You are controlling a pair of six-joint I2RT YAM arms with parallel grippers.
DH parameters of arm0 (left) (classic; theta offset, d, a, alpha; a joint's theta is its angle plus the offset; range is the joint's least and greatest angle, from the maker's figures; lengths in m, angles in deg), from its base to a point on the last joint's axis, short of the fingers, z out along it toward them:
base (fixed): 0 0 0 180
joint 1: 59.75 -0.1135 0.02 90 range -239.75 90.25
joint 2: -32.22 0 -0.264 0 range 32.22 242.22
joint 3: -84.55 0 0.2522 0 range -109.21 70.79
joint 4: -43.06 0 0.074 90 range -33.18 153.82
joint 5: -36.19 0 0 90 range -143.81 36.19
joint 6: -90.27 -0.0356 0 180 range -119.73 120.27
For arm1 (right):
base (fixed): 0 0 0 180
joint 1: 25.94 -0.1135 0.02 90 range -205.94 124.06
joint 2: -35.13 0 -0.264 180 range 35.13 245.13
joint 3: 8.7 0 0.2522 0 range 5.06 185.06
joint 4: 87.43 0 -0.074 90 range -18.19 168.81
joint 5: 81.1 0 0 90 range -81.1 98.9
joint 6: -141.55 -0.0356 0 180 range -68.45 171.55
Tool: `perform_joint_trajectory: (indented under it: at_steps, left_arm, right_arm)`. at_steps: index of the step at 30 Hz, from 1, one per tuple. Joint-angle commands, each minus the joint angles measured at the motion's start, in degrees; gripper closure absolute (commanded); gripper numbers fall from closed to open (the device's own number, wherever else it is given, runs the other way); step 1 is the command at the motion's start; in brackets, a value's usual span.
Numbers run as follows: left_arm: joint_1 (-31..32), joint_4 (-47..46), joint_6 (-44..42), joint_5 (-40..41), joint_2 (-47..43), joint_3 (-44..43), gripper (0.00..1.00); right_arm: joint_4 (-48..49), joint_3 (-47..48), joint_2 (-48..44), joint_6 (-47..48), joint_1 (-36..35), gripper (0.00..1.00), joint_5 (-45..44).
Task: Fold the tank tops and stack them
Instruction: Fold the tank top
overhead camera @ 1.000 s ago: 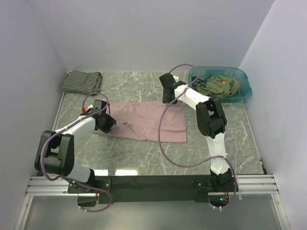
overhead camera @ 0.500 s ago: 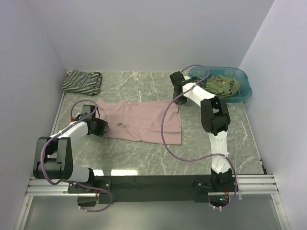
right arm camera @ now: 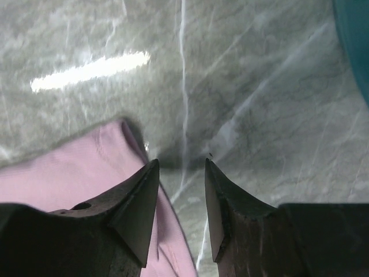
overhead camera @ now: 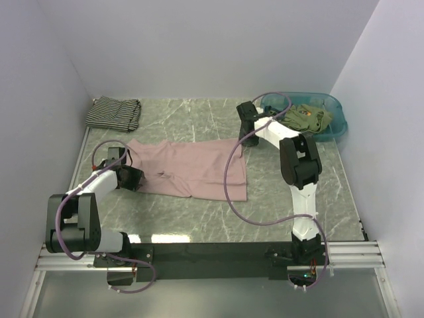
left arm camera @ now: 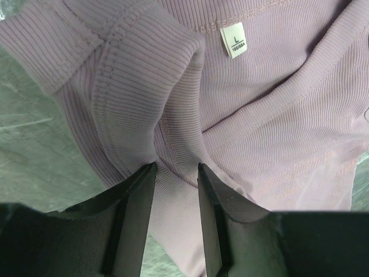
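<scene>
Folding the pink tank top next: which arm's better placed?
Left, probably. The left gripper has a fold of the pink tank top between its fingers at the neck end; the right gripper sits at the hem corner with bare table between its fingers.

High rear overview, two wrist close-ups, all sharing pink top (overhead camera: 192, 169)

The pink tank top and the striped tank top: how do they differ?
The pink tank top is plain; the striped tank top has thin black-and-white stripes. The pink one lies spread out mid-table; the striped one is a compact bundle in the far left corner. The left claw and right claw are at the pink one's ends, none near the striped one. Both lie on the table.
</scene>
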Motion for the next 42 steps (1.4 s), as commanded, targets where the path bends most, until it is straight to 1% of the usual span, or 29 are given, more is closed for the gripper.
perform_joint_trajectory:
  at_steps: [1, 3, 5, 8, 9, 12, 15, 19, 23, 27, 29, 30, 33, 34, 38, 39, 41, 42]
  left_arm:
    - [-0.31, 5.51, -2.65, 2.17, 2.08, 1.33, 0.57]
    - [-0.31, 5.50, -2.83, 2.35, 1.81, 1.33, 0.57]
    - [-0.40, 5.59, -3.18, 2.52, 1.55, 1.16, 0.57]
    - [-0.31, 5.42, -3.71, 2.61, 1.90, 0.98, 0.57]
    - [-0.31, 5.50, -3.71, 2.53, 1.99, 0.98, 0.57]
    - [-0.31, 5.15, -3.97, 2.44, 2.25, 1.16, 0.57]
    - [-0.31, 4.80, -4.24, 2.53, 2.08, 1.33, 0.58]
    - [-0.31, 4.36, -4.59, 2.09, 2.78, 1.51, 0.58]
    - [-0.31, 4.36, -5.11, 2.17, 2.78, 1.51, 0.58]
    - [-0.31, 4.71, -5.38, 2.35, 2.60, 1.42, 0.58]
    - [-0.40, 4.63, -5.64, 2.44, 2.60, 1.42, 0.58]
    - [-0.40, 4.63, -5.64, 2.44, 2.60, 1.42, 0.58]
    - [-0.40, 4.80, -5.82, 2.44, 2.87, 1.42, 0.58]
    - [-0.40, 4.80, -5.99, 2.52, 2.87, 1.42, 0.58]
    - [-0.31, 5.24, -6.34, 3.14, 2.69, 1.33, 0.58]
    - [-0.31, 5.42, -6.43, 3.31, 2.69, 1.16, 0.58]
    - [-0.31, 5.59, -6.78, 3.67, 2.78, 0.89, 0.58]
    - [-0.31, 5.85, -6.78, 3.67, 2.87, 0.72, 0.58]
  right_arm:
    - [3.42, -1.98, -5.96, -0.77, -1.24, 0.55, 0.91]
    - [3.24, -3.12, -7.36, -1.82, -1.59, 0.55, -0.76]
    - [4.99, -6.81, -10.25, -2.96, -1.77, 0.55, -1.02]
    - [7.90, -10.15, -12.72, -3.76, -1.77, 0.53, -0.86]
    - [7.99, -9.99, -12.29, -3.59, -1.77, 0.53, -0.07]
    - [7.29, -6.91, -9.48, -2.79, -1.94, 0.55, 0.90]
    - [9.48, -6.21, -8.16, -2.36, -1.86, 0.55, 1.61]
    - [6.59, -0.25, -3.77, -2.00, -1.86, 0.56, 2.13]
    - [6.59, 2.14, -0.87, -1.74, -1.86, 0.56, 2.92]
    - [2.56, 5.92, 2.03, -2.18, -1.86, 0.62, 1.52]
    - [3.15, 5.05, 1.60, -2.44, -1.77, 0.63, 1.25]
    - [4.37, 4.44, 1.34, -2.53, -1.85, 0.68, 1.26]
    - [3.52, 4.95, 2.03, -2.79, -1.86, 0.74, 0.65]
    - [3.07, 6.09, 2.38, -2.71, -1.86, 0.79, 0.38]
    - [1.58, 7.94, 3.97, -2.44, -1.86, 0.89, -1.11]
    - [1.66, 8.12, 3.97, -2.36, -1.68, 0.94, -1.64]
    - [0.70, 9.00, 4.23, -2.44, -1.85, 0.97, -2.87]
    - [0.43, 9.26, 4.15, -2.44, -1.77, 1.00, -3.31]
